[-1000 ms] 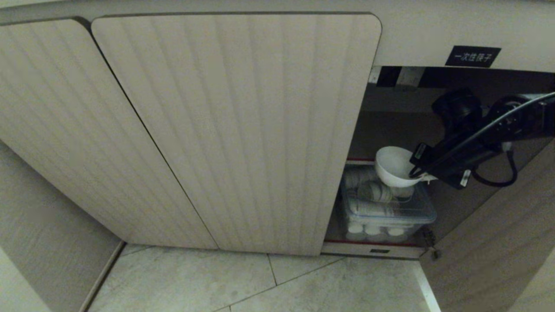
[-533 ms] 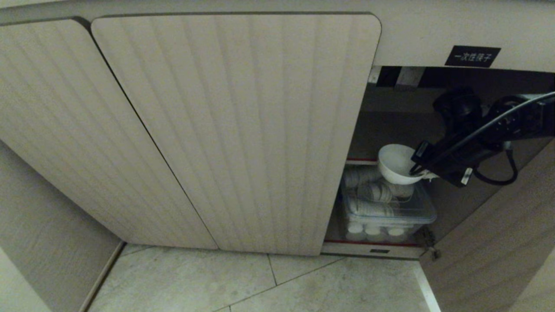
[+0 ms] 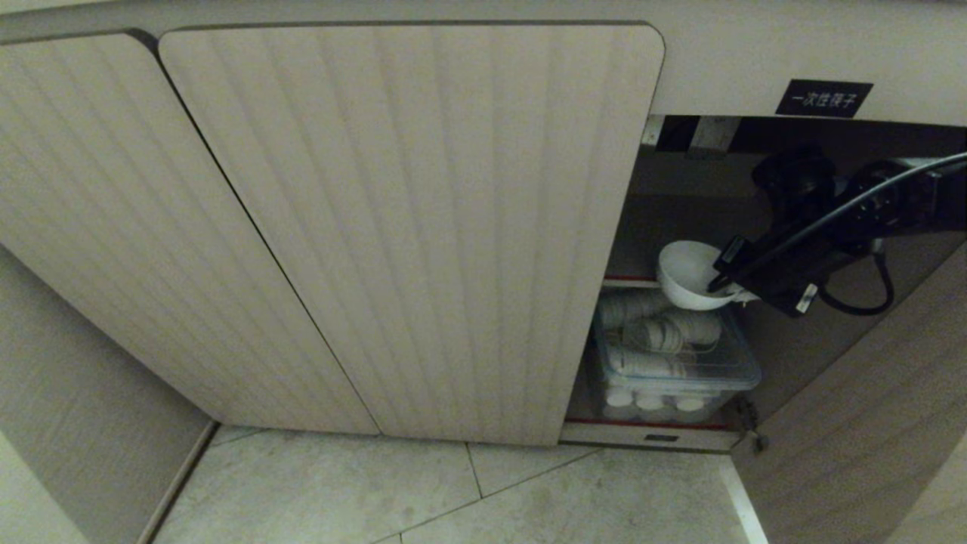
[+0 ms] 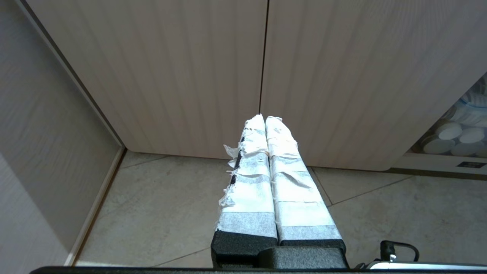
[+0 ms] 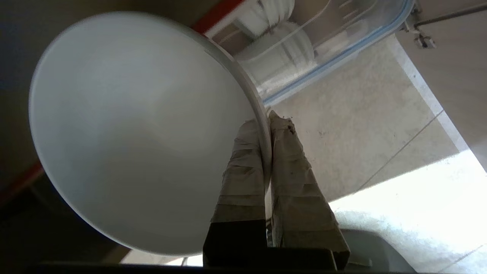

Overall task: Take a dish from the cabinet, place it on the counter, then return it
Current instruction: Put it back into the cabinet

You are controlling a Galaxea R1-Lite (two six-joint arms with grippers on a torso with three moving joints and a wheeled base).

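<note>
Inside the open compartment: the right gripper (image 3: 724,287) is holding the small plain white round ceramic bowl (image 3: 686,276) in the air, above the clear plastic box (image 3: 725,370) with stacked white ribbed paper cups (image 3: 650,332).
Change in last second: the bowl is sitting a little higher in the head view than one second ago, and now it is level with the red-edged shelf (image 3: 627,279); the closed ribbed beige door (image 3: 423,227) and the floor tiles (image 3: 453,491) are not shifting, so the camera is standing still.
Meaning for task: I judge that the bowl is being put into the low beige cabinet (image 3: 755,60); it is not yet set down, and the counter is not showing in any view.
Right gripper state: clenched on the rim of the bowl, one taped finger (image 5: 243,171) inside the wall and the other outside; the bowl is tilting, its mouth turned toward the closed door.
Left gripper (image 4: 265,118): pressed together and empty, parked low before the closed doors, above the floor.
Black label (image 3: 823,98): white characters, above the open compartment.
</note>
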